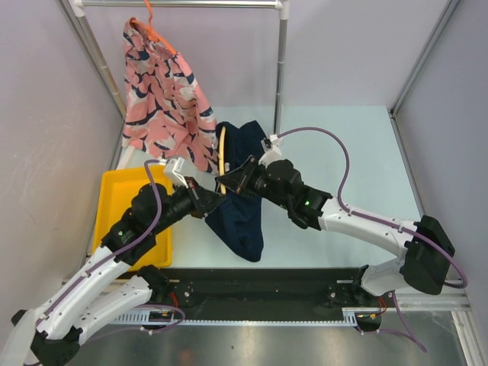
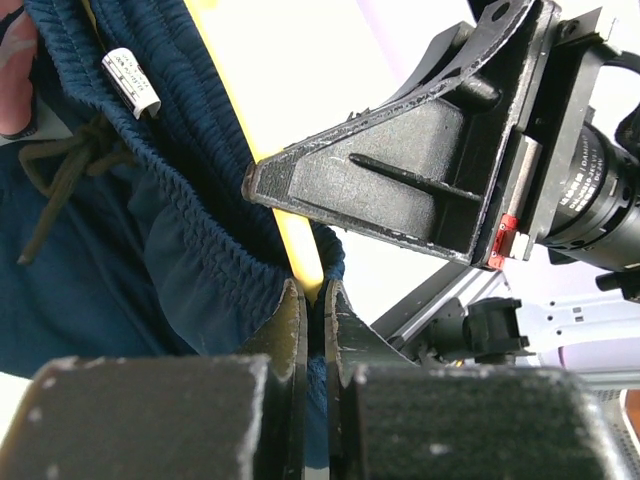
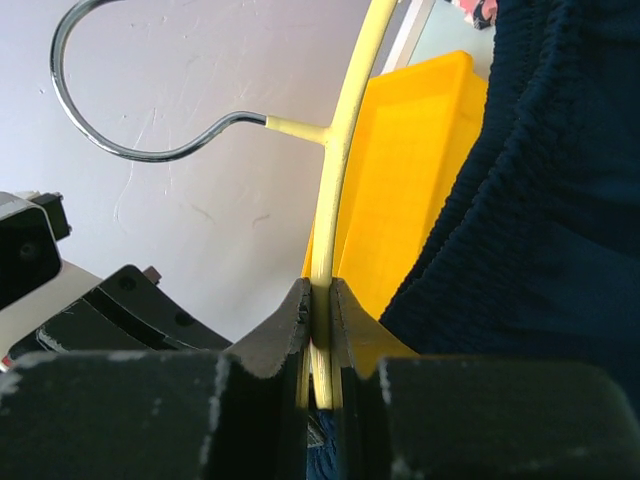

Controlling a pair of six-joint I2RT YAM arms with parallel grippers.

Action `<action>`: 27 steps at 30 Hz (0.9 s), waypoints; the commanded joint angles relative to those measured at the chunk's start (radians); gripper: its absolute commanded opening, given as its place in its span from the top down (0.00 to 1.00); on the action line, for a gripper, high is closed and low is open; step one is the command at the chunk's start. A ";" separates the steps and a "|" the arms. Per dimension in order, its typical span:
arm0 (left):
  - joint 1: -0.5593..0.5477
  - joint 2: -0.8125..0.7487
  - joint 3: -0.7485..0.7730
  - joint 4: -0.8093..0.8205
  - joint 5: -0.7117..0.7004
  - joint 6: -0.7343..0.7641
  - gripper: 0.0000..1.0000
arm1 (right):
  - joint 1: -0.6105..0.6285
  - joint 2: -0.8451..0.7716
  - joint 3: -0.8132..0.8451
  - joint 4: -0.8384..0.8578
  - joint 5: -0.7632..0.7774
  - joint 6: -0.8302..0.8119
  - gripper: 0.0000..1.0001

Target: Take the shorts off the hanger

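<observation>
print on navy shorts [image 2: 150, 250] tag [image 2: 131, 82] and lens [image 2: 590, 190] is illegible.

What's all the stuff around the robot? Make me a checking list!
Surface: pale green table.
Job's things: navy shorts on a yellow hanger, held up between the arms; pink printed shorts hang on an orange hanger from the rail.
Clutter: yellow bin, left side.
Grippers: left gripper shut on the navy waistband; right gripper shut on the yellow hanger.
Cables: purple cables loop along both arms.
Surroundings: grey walls, rack post.
</observation>
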 commanded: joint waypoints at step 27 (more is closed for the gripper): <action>-0.061 0.111 0.066 -0.051 0.165 0.103 0.65 | 0.156 -0.164 0.053 0.045 0.422 0.108 0.79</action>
